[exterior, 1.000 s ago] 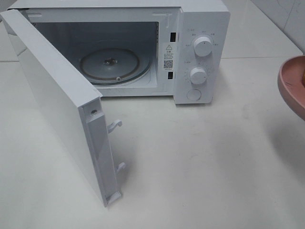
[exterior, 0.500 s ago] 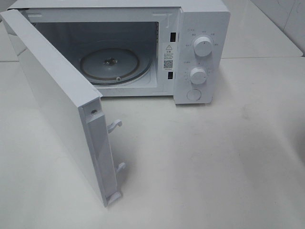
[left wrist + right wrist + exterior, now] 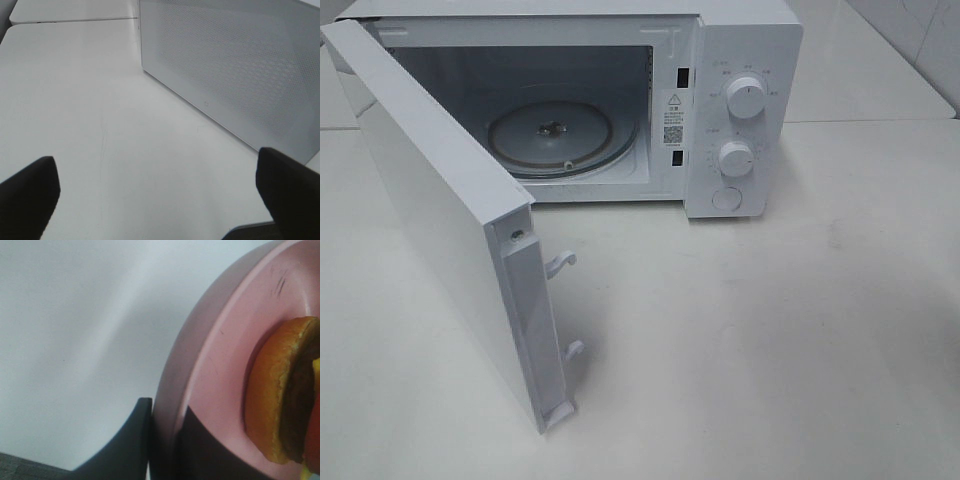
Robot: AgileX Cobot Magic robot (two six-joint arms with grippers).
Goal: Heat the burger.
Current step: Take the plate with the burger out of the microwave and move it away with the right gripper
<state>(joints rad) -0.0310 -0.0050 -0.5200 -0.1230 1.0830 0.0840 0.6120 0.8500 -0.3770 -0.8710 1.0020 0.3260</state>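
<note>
The burger (image 3: 275, 395), golden bun over a dark patty, lies on a pink plate (image 3: 220, 355) that shows only in the right wrist view. My right gripper (image 3: 165, 445) is shut on the plate's rim, one dark finger under it and one on top. The plate hangs tilted above the white table. My left gripper (image 3: 157, 195) stands open with nothing between its fingers (image 3: 27, 195), well above the table beside the microwave door's perforated outer face (image 3: 235, 65). Neither arm, the plate nor the burger shows in the exterior high view.
The white microwave (image 3: 740, 100) stands at the back of the table. Its door (image 3: 430, 200) is swung wide toward the front left. Inside it lies a glass turntable (image 3: 555, 135) with nothing on it. Two dials and a button sit on its right panel.
One second ago the pink plate showed at the right edge of the exterior high view. It has since moved out of that view to the right. The microwave has not moved.
</note>
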